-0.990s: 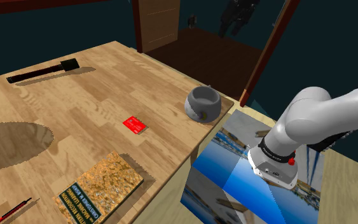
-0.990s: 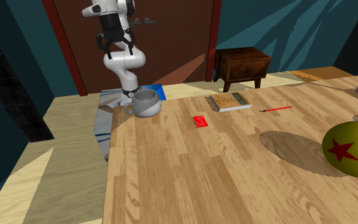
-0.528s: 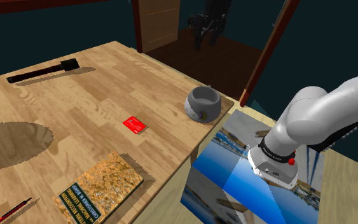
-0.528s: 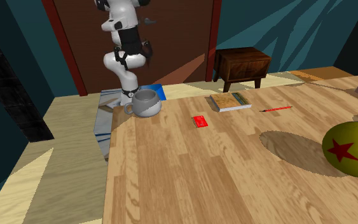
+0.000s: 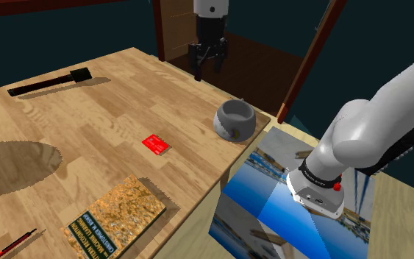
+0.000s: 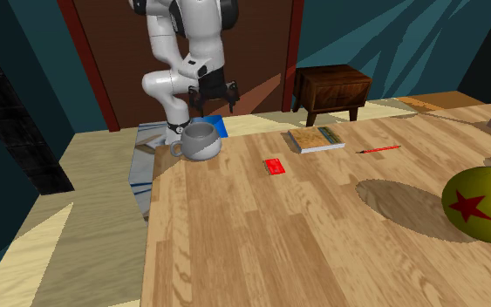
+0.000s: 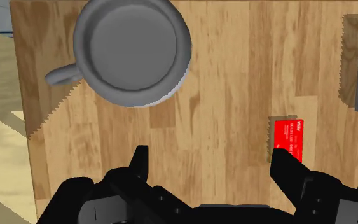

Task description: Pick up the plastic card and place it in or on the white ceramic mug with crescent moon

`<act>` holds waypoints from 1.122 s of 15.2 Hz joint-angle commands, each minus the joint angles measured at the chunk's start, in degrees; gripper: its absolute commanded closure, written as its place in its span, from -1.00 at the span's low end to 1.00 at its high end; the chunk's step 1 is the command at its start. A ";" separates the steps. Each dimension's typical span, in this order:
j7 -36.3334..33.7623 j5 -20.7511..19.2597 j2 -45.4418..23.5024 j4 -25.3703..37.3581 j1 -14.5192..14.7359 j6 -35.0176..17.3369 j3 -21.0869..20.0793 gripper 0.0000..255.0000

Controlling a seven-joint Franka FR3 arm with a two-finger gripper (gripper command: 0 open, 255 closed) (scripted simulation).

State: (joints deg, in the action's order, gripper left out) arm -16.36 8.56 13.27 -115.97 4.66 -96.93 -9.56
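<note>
Beneath the pincer [image 7: 210, 159], which has just swung out over the table [image 7: 222, 95] and hangs spread and empty, the card [image 7: 288, 136] lies by one fingertip, the mug [image 7: 131, 49] farther off, but a grasp is not yet near.

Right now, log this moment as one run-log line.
phase: approach | gripper: open, empty, above wooden table | red card: flat on table, ungrasped | grey mug: upright, empty, near table edge
</note>
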 commanded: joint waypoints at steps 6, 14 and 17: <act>-5.57 -0.50 -17.14 11.83 2.86 3.24 -3.81 -1.00; -11.43 -1.29 -37.09 27.80 7.69 8.89 -6.39 -1.00; -13.39 -1.43 -44.96 35.11 9.90 11.83 -6.97 -1.00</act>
State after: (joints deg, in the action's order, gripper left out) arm -29.07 7.09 -29.34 -82.79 13.83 -85.94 -16.30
